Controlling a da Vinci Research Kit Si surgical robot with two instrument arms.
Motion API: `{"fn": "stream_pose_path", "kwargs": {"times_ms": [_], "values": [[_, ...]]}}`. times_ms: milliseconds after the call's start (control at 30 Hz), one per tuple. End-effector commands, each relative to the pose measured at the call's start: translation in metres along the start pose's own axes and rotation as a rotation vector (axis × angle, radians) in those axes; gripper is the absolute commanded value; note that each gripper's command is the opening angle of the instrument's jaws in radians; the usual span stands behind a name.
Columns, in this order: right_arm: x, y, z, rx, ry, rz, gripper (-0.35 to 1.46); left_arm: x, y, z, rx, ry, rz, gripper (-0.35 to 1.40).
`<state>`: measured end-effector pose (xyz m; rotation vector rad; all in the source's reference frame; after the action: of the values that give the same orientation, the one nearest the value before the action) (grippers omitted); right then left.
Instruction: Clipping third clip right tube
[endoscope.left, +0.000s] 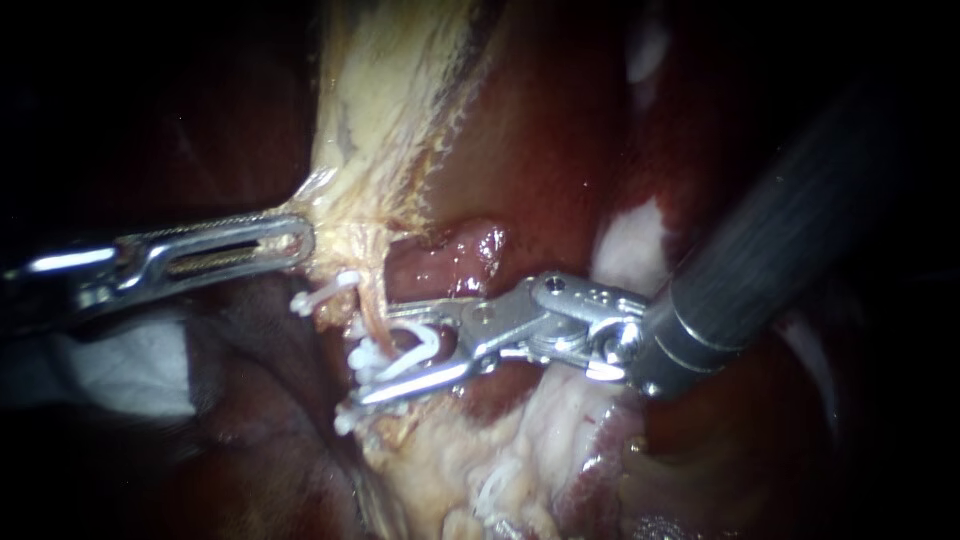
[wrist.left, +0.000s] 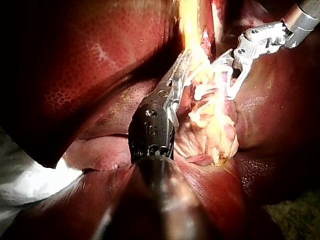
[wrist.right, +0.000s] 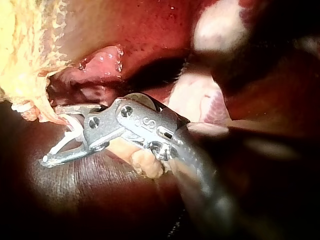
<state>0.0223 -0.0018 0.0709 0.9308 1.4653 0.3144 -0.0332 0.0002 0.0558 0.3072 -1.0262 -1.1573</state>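
Set white clips cover much of the thin tan tube — its lower end is lost. The right tool, jaws apart, holds an open clip astride it; the left tool pinches pale tissue.

Hard light falls on the middle of the field and dies off fast, so that the edges of the endoscope view sink into plain black. The backdrop everywhere is the dark red, wet liver (its surface glints in small honeycomb patches where the light strikes), and a crumpled white cloth lies against it at the left of the endoscope view. In the left wrist view a dull greenish patch shows beyond the liver's edge, perhaps a drape or bench cover.
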Motion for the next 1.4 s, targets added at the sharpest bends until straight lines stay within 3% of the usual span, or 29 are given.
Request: {"fn": "stream_pose_path", "kwargs": {"times_ms": [33, 333, 733, 1167, 1400], "values": [[0.0000, -0.0001, 0.0000, 0.002, 0.005, 0.005, 0.53, 0.0000, 0.0002, 0.0001, 0.000, 0.000, -0.001, -0.35], [0.0008, -0.0006, 0.0004, 0.049, 0.055, 0.041, 0.52, 0.0003, 0.0007, 0.0006, -0.004, -0.002, 0.000, -0.35], [0.0041, -0.0005, 0.0002, 0.064, 0.125, 0.057, 0.52, 0.0007, 0.0006, 0.0009, -0.007, -0.005, 0.002, -0.35], [0.0072, 0.0001, -0.0005, 0.014, 0.161, 0.081, 0.49, 0.0012, 0.0002, 0.0013, -0.011, -0.007, 0.004, -0.35], [0.0075, 0.0002, -0.0005, -0.007, 0.173, 0.143, 0.41, 0.0012, 0.0001, 0.0013, -0.012, -0.007, 0.004, -0.35]]}}
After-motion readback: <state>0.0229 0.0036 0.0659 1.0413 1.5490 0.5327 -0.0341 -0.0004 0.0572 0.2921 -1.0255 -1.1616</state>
